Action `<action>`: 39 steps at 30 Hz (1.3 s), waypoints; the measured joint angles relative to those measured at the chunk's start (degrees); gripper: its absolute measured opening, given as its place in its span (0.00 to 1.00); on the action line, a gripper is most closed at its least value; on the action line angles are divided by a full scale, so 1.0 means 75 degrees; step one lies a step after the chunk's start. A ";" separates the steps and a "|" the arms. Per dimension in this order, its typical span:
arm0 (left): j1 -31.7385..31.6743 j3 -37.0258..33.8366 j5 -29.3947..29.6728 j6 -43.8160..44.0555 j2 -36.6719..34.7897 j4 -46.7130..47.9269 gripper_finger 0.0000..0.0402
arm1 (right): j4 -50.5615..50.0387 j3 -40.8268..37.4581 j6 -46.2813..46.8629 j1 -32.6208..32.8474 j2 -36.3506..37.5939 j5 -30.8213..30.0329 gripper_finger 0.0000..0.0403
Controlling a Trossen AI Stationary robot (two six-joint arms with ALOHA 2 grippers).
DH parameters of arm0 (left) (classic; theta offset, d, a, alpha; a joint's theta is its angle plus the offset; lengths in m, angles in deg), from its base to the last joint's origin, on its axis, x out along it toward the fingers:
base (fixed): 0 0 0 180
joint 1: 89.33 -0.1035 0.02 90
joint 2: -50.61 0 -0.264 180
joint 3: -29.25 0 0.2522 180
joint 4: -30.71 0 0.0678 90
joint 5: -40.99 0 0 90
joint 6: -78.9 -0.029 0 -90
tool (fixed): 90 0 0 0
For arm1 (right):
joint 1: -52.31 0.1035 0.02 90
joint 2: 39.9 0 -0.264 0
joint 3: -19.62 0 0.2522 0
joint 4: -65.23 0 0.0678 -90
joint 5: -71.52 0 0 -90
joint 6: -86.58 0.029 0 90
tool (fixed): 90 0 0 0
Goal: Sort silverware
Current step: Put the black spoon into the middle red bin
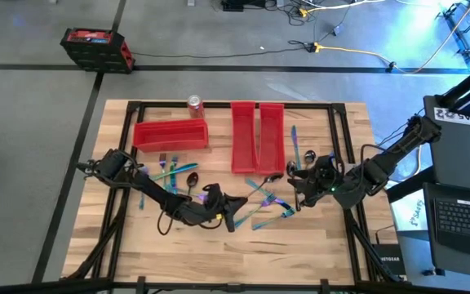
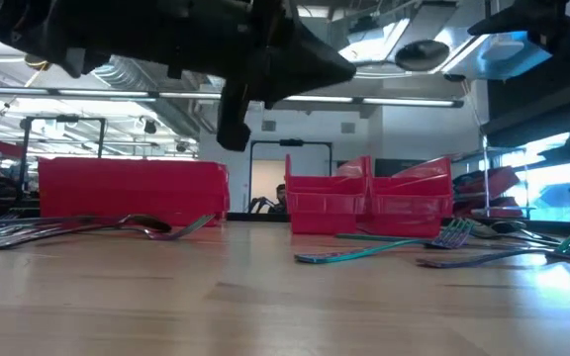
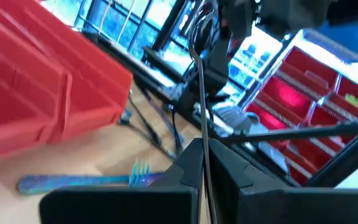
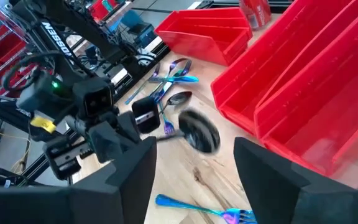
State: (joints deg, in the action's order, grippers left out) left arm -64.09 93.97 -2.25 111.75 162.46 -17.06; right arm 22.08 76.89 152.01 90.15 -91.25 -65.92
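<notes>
Wooden table (image 1: 317, 245) carrying three long red bins: one lying crosswise at the far left (image 1: 170, 135), two side by side at the far centre (image 1: 258, 137); red soda can (image 1: 195, 104) standing just behind the crosswise bin; none of the bins showing anything inside. Left arm stretched low across the near centre, left gripper (image 1: 233, 219) fully closed on a spoon's handle, near the fork cluster. Right arm reaching in from the right, right gripper (image 4: 194, 155) half open with nothing between the fingers, hovering over a dark spoon (image 4: 199, 130) beside the paired bins. Silverware (image 1: 174, 173) loose on the wood in two scatters, one before the crosswise bin, another, forks (image 1: 269, 204) mostly, near the paired bins. Judged early in sorting; carrying stage; next, bringing the held spoon to a bin.
</notes>
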 joint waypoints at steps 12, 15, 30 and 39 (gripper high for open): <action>-0.0569 0.0001 0.0675 -0.1291 -0.0841 -0.0080 0.00 | 0.0531 -0.0003 0.0000 0.0000 0.0000 0.0039 0.49; -0.0718 0.0001 0.0532 -0.1722 -0.0972 -0.0092 0.00 | 0.0682 -0.0003 0.0000 0.0000 0.0002 -0.0027 0.49; -0.1392 0.0001 0.0395 -0.1616 -0.1058 -0.0566 0.00 | 0.0775 0.0478 -0.1190 0.0000 0.0038 -0.0615 0.49; -0.1805 0.0001 0.0395 -0.1992 -0.1058 -0.0527 0.00 | 0.0777 0.0493 -0.1326 0.0000 0.0038 -0.1037 0.49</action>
State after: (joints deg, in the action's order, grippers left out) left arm -77.62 93.97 0.72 96.81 154.53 -21.01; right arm 27.91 80.58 142.07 90.15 -90.97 -73.70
